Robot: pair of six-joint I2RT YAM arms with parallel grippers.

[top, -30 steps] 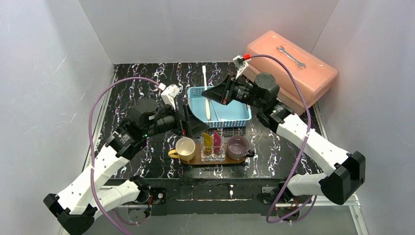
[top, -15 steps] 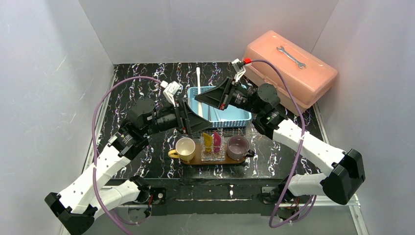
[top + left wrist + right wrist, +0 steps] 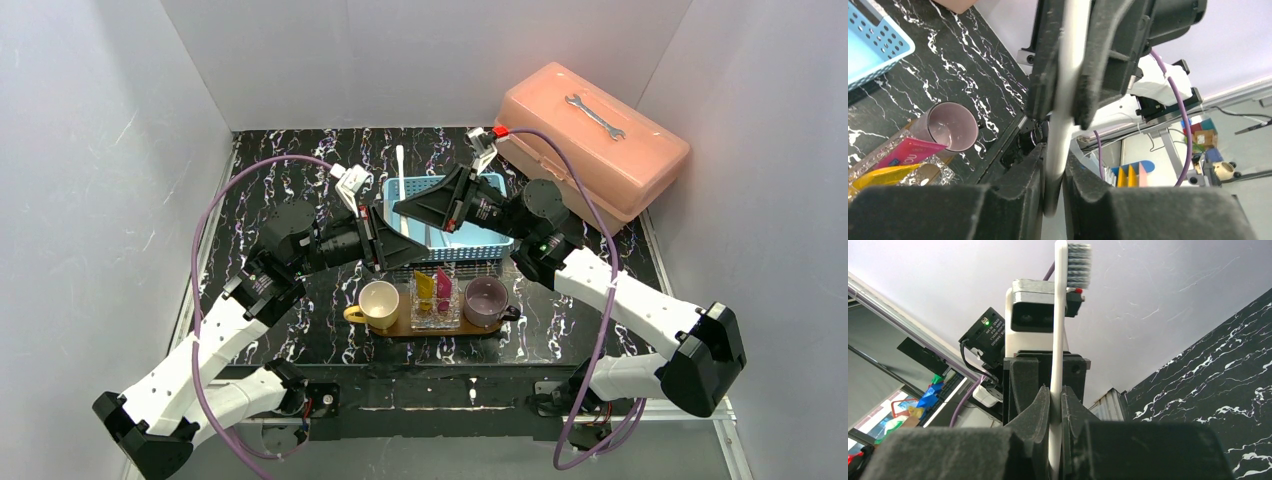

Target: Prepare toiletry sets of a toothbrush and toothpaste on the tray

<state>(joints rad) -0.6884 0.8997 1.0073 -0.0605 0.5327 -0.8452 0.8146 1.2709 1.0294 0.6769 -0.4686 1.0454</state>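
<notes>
A white toothbrush (image 3: 400, 185) stands upright above the left end of the blue basket (image 3: 475, 238), bristles (image 3: 1078, 265) at the top. My right gripper (image 3: 403, 206) is shut on its handle (image 3: 1060, 330). My left gripper (image 3: 1053, 185) is shut on the same handle lower down, just under the right fingers (image 3: 1105, 55). The brown tray (image 3: 440, 332) lies in front. It carries a cream cup (image 3: 379, 303), a purple cup (image 3: 486, 300) and a clear container with the yellow toothpaste (image 3: 425, 286) and the magenta toothpaste (image 3: 444, 284).
A salmon toolbox (image 3: 598, 135) with a wrench on its lid stands at the back right. Purple cables loop over both arms. White walls close in the black marbled table (image 3: 300, 160) on three sides.
My left gripper has closed on the toothbrush handle. Both arms and the toothbrush have risen a little.
</notes>
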